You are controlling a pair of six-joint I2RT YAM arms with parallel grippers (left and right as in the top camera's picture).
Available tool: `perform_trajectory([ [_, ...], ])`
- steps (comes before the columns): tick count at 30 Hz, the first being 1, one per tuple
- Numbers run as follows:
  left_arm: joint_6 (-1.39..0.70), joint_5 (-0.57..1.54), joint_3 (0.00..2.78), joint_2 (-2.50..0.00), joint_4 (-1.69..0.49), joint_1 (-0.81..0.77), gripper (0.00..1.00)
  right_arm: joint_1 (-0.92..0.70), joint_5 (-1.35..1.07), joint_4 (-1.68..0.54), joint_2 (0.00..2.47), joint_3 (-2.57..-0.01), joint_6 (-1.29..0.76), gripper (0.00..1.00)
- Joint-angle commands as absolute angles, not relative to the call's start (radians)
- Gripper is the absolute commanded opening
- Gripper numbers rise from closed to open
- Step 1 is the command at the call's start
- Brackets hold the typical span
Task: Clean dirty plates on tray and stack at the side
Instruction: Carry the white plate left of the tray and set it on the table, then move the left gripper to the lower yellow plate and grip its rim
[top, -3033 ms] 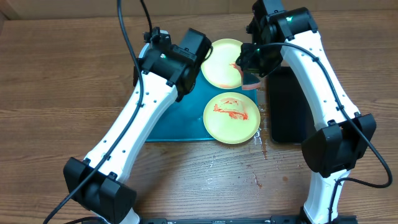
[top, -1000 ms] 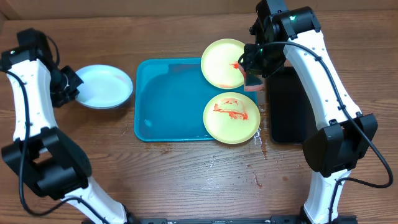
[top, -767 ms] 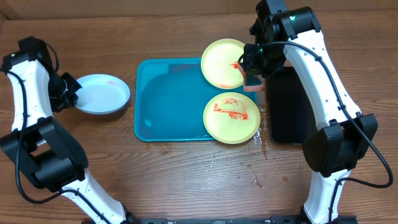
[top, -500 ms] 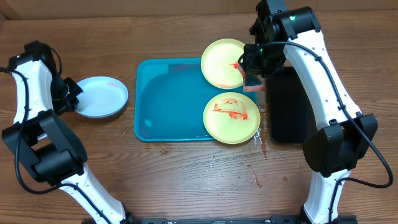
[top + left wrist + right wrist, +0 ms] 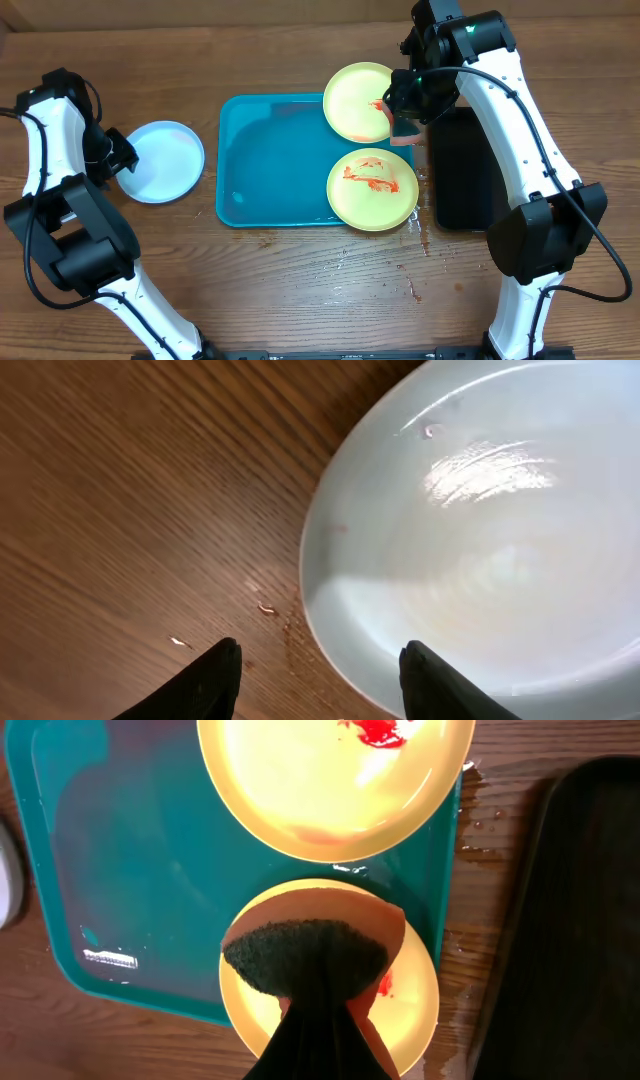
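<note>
A: right gripper (image 5: 404,122) state?
B: clamped on sponge (image 5: 402,133), at right rim of far cream plate (image 5: 352,100) on tray (image 5: 270,165). red smear (image 5: 380,104) just left.
A: left gripper (image 5: 113,158)?
B: wide, straddling white plate (image 5: 165,162) rim, off-tray.

Lighting: bright, even, from overhead, with soft short shadows on the table (image 5: 300,290); white glare patch on the white plate (image 5: 480,560) in left wrist view; wet sheen on the tray (image 5: 130,870); near-lens sponge (image 5: 305,955) slightly soft.
</note>
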State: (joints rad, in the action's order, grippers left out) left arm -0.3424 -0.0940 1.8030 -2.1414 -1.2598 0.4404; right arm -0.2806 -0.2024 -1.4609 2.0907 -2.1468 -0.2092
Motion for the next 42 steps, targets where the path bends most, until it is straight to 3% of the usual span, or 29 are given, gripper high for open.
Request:
perform_trajectory([
  [1,-0.253,0.011,1.802,-2.099,-1.260,0.439,0.53,-0.279,-0.214,-1.454,2.087,-2.159,-0.208,0.04],
  [8,-0.115,0.175,1.802,-1.938,-1.260,0.337,0.55,-0.279,-0.214,-1.453,2.087,-2.159,-0.208,0.04],
  [15,-0.086,0.352,1.802,-1.873,-1.287,0.122,0.56,-0.279,-0.214,-1.454,2.087,-2.159,-0.208,0.04],
  [25,-0.320,0.321,1.625,-1.892,-1.181,-0.189,0.53,-0.279,-0.214,-1.461,2.087,-2.159,-0.208,0.05],
  [34,-0.416,0.300,1.481,-1.890,-1.041,-0.305,0.50,-0.279,-0.213,-1.465,2.087,-2.159,-0.208,0.05],
  [42,-0.542,0.146,1.475,-1.890,-0.987,-0.433,0.53,-0.279,-0.214,-1.468,2.087,-2.159,-0.208,0.05],
])
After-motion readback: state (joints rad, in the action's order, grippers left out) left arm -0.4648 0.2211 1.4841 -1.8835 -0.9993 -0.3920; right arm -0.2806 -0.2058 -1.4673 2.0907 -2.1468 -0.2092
